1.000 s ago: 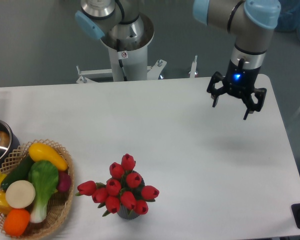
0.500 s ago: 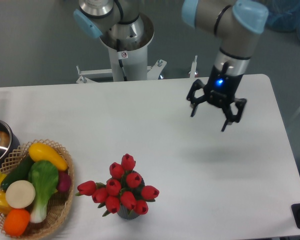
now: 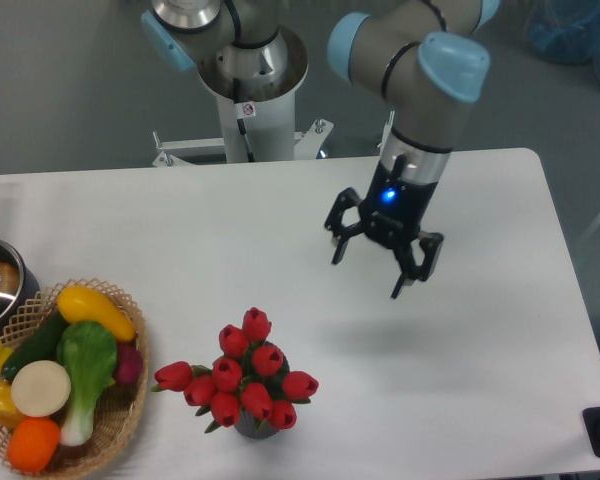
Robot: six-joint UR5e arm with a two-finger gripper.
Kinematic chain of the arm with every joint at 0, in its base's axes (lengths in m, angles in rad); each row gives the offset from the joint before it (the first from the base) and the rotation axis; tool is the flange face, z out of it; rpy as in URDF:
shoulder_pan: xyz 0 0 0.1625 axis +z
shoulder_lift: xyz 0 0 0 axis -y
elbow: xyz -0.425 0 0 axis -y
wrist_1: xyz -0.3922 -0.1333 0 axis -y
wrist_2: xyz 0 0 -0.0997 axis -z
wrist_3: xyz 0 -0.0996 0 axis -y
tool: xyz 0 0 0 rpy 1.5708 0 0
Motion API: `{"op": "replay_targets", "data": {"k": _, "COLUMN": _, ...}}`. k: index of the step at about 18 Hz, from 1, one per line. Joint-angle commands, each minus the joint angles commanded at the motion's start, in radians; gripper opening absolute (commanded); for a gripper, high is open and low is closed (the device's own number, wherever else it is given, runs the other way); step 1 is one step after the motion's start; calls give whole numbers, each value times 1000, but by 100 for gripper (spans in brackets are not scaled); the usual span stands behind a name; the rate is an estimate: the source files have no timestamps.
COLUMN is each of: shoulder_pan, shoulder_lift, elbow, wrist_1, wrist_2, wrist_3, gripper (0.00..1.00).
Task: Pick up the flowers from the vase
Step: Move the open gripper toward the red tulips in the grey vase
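The gripper [image 3: 372, 272] hangs above the table [image 3: 480, 340] with fingers spread wide, holding nothing. The flowers [image 3: 238, 382] stand in the vase [image 3: 250, 428] near the front edge, at about seven o'clock from the gripper, well apart from it.

The arm has swung the gripper [image 3: 381, 260] away from the desk's [image 3: 480, 380] right edge toward its middle and nearer the front edge, fingers [image 3: 402, 286] spread, closing on the flowers [image 3: 242, 382].
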Motion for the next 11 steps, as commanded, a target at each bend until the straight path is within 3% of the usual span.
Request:
{"op": "replay_targets", "data": {"k": 4, "shoulder_pan": -5, "shoulder_lift": 6, "elbow": 0, "wrist_1": 0, "wrist_2": -3, "wrist_3": 2, "gripper": 100}}
{"op": "replay_targets", "data": {"k": 11, "shoulder_pan": -28, "shoulder_lift": -3, "elbow": -2, "wrist_1": 0, "wrist_2": -140, "wrist_3": -2, "gripper": 100}}
